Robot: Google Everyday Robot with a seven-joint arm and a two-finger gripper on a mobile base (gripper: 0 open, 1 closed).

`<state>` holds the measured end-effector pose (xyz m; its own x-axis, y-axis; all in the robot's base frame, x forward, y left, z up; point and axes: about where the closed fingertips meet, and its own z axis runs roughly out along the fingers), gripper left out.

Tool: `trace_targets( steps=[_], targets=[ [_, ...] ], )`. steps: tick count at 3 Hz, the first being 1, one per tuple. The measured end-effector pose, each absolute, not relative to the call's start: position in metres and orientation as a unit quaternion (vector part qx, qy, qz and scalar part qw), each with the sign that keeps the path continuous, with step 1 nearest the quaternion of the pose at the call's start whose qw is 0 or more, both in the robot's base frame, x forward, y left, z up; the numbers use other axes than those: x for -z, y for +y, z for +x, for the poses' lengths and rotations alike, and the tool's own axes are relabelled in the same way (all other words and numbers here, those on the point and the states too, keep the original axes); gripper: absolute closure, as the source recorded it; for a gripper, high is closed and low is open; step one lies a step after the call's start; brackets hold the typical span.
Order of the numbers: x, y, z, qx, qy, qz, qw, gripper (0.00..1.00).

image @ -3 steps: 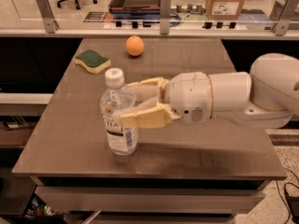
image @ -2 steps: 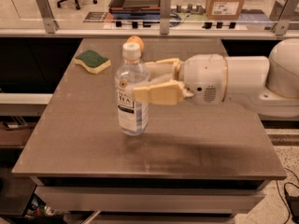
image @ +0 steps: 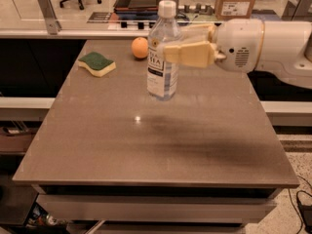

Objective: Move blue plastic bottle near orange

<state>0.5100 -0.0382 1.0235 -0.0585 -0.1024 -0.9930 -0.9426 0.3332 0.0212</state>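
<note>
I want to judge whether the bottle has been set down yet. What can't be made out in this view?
Camera view, the only one:
Whether the blue plastic bottle rests on the table or hangs above it: the angle leaves it open.
Its depth gap to the orange: one view only.
The pincer, closed on the bottle: its far fingertip is behind the bottle.
The arm: cut off by the right edge.
</note>
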Motion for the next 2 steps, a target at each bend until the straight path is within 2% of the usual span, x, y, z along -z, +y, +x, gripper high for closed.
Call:
trace_targets(
  steps=[2],
  targets=[
    [-1.056, -0.079, 0.575, -0.299, 0.643, -0.415, 0.570, 1.00]
  ],
)
